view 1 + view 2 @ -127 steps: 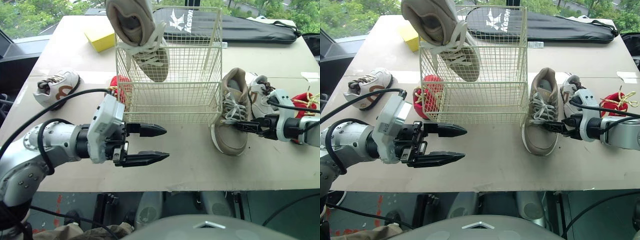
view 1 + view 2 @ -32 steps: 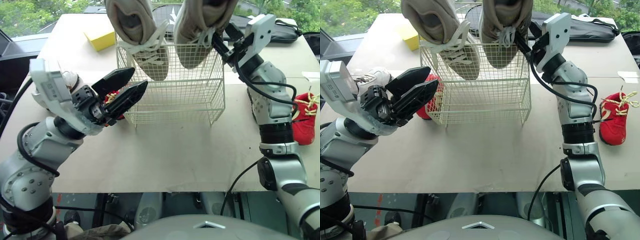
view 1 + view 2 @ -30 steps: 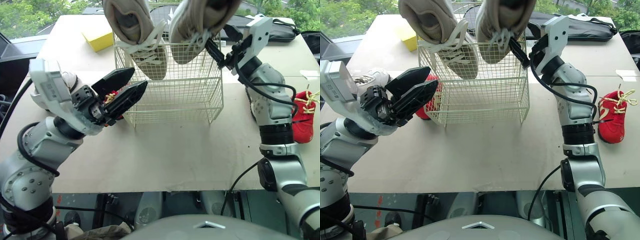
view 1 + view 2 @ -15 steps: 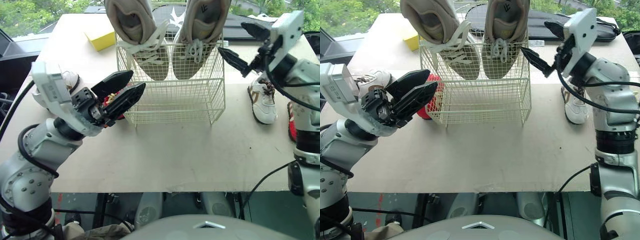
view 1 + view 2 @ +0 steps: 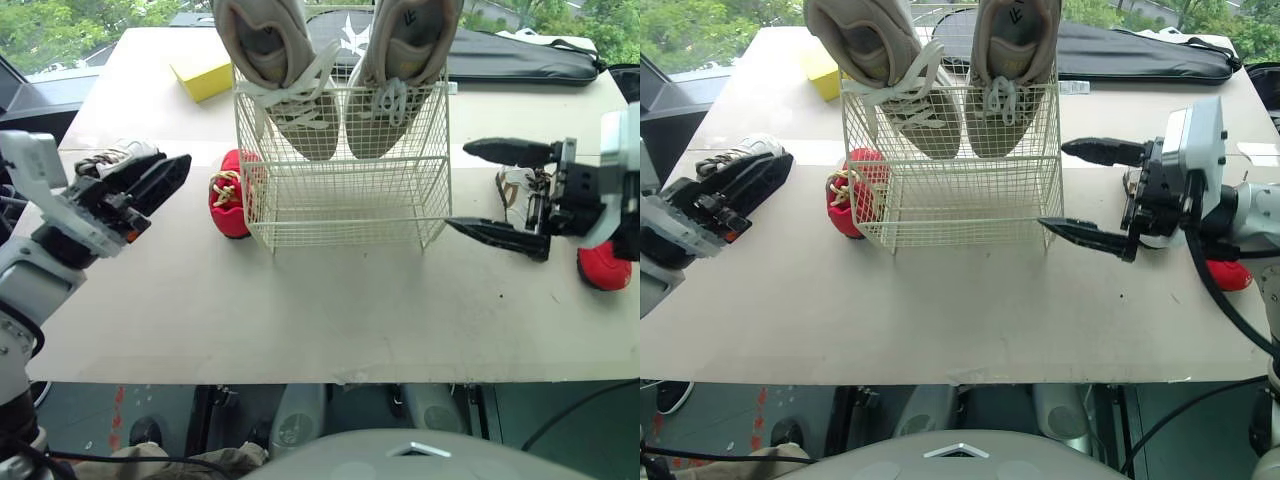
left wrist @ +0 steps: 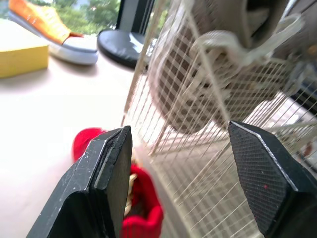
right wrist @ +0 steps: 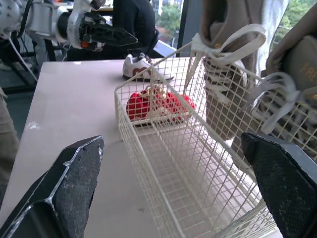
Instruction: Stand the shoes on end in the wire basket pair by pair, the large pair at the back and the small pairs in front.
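- Left eye view: the second large tan lace-up shoe (image 5: 400, 70), earlier on the desk right of the cream wire basket (image 5: 345, 215), now stands toe-down at the basket's back. It sits beside the first large tan lace-up shoe (image 5: 285, 90). I judge the large pair done.
- The right gripper (image 5: 462, 187) has let go and dropped low over the desk (image 5: 330, 300), just off the basket's right side. Its claw is spread wide and empty. A small white sneaker (image 5: 512, 190) lies behind it, and a small red shoe (image 5: 600, 270) lies by the desk's right edge.
- Right eye view: the left gripper (image 5: 775, 170) has swung away from the basket toward the desk's left edge, over the other small white sneaker (image 5: 740, 148). The second small red shoe (image 5: 845, 190) lies just beside the basket's left wall, outside it.
- Left wrist view: the claw's fingers (image 6: 106, 173) are parted with a clear gap, pinching nothing.
- Right wrist view: the front of the basket floor is bare.
- Judgement: the small pairs come next. Each colour is split between the two sides of the desk, so both arms are needed.
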